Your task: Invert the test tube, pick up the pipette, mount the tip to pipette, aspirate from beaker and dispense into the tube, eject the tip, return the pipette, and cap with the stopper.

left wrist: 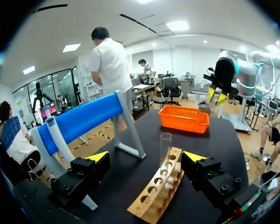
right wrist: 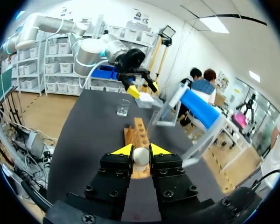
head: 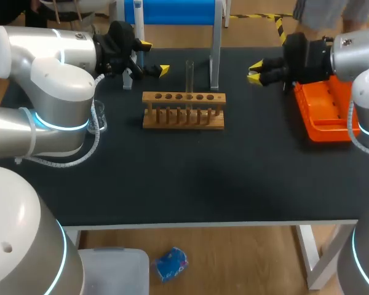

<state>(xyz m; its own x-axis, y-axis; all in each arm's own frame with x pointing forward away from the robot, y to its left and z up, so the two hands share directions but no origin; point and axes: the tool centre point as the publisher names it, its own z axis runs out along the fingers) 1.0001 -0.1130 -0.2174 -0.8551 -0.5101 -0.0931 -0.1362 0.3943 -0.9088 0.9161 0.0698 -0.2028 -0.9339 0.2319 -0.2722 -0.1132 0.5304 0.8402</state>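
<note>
Beaker (head: 99, 117): clear glass, near the desk's (head: 190, 178) left edge, partly hidden behind the left arm in the head view.

Left gripper (head: 155, 58): over the far left part of the desk, pointing toward the rack. Fingers spread wide, nothing between them.

Blue stand (head: 175, 11): white legs, along the far edge near the middle.

Wooden rack (head: 183, 112): single row of holes, at the middle of the desk, just in front of the stand's leg. In the left wrist view it lies ahead of the open fingers.

Test tube (head: 189, 78): upright in one of the rack's middle holes, open rim upward in the left wrist view.

Right gripper (head: 255, 70): over the far right part of the desk, between the stand and the orange tray, pointing left. In the right wrist view both yellow tips press a small white stopper (right wrist: 141, 156) from two sides.

Orange tray (head: 323, 117): near the right edge, partly under the right arm.
</note>
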